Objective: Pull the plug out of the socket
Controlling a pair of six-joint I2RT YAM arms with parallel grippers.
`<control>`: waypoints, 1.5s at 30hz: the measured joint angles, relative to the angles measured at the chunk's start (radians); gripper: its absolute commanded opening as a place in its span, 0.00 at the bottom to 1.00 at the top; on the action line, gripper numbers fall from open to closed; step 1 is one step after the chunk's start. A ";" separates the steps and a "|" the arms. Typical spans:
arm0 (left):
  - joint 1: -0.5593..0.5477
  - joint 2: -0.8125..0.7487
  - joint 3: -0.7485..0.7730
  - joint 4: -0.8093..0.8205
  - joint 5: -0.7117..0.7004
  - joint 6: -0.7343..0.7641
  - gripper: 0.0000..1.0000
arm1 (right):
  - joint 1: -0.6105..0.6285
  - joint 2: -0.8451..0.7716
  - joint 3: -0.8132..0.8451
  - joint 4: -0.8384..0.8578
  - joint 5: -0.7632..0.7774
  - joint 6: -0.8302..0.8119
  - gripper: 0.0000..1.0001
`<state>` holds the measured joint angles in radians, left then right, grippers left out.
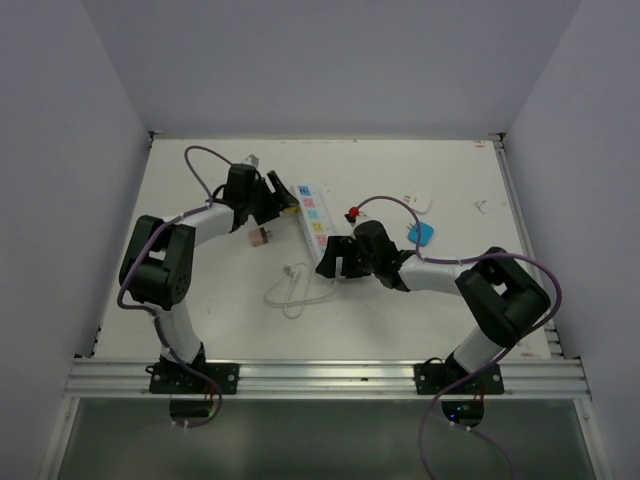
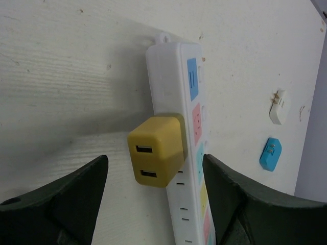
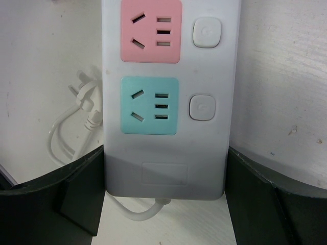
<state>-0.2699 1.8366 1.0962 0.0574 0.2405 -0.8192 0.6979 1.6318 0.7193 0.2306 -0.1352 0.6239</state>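
White power strip [image 1: 312, 222] is laid near the middle of the counter [image 1: 400, 320], run from the far edge toward the near edge. Its cord [image 1: 293, 292] is looped beside the near end. Yellow plug [image 2: 157, 150] is seated in the power strip toward its far end. Left gripper [image 2: 155, 161] is spread apart with the plug bracketed, no contact seen. Right gripper [image 3: 164, 168] is clamped on the power strip's near end. Blue adapter [image 1: 421, 234] is left toward the right edge.

overhead wide view, wrist close-ups share socket [image 1: 313, 218]
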 measured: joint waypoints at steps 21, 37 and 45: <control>-0.006 0.020 0.018 0.034 0.040 -0.043 0.00 | -0.009 0.007 0.007 -0.006 -0.005 0.023 0.00; 0.026 -0.064 -0.131 0.173 0.044 -0.137 0.00 | -0.021 0.016 0.010 -0.005 -0.053 0.015 0.00; 0.043 -0.152 -0.141 0.225 0.061 -0.185 0.00 | -0.040 0.016 0.016 -0.019 0.001 0.068 0.00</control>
<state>-0.2264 1.6848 0.9554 0.2825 0.3019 -1.0042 0.6582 1.6474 0.7357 0.2119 -0.1341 0.6914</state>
